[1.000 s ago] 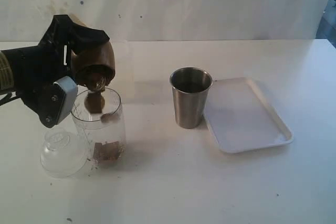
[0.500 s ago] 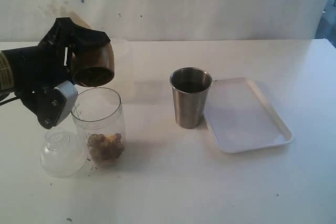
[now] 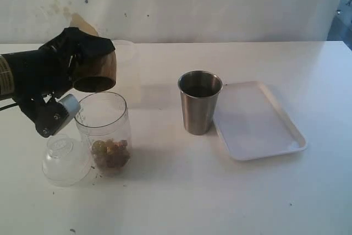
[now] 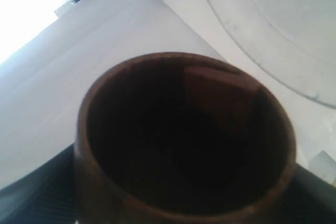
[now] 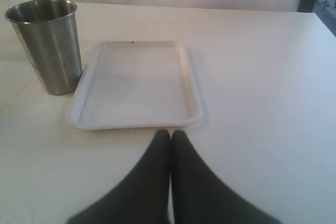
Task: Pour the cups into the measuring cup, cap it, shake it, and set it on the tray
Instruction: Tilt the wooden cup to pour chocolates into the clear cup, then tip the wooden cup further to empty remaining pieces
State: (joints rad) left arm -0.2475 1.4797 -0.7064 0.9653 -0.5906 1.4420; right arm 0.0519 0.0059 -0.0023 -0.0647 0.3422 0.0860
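My left gripper (image 3: 82, 72) is shut on the brown wooden cup (image 3: 98, 69), holding it tipped mouth-down just above the measuring cup (image 3: 104, 122). Seen from the left wrist, the wooden cup (image 4: 184, 140) fills the frame and its inside is dark and bare. The clear measuring cup stands upright and uncapped, with brown pieces (image 3: 110, 155) heaped at its bottom. The steel tumbler (image 3: 199, 102) stands upright at the middle, next to the white tray (image 3: 258, 122). My right gripper (image 5: 170, 136) hovers shut and empty just short of the tray (image 5: 137, 85), with the tumbler (image 5: 48, 45) beside it.
A clear dome-shaped lid (image 3: 66, 160) lies on the table against the measuring cup's left side. A faint frosted cup (image 3: 125, 53) stands behind the wooden cup. A few crumbs dot the table near the lid. The white wall closes off the back.
A second ago brown pieces were streaming from the wooden cup into the measuring cup. The stream has stopped, the pieces have settled at the bottom, and the left wrist has rolled, turning the cup.
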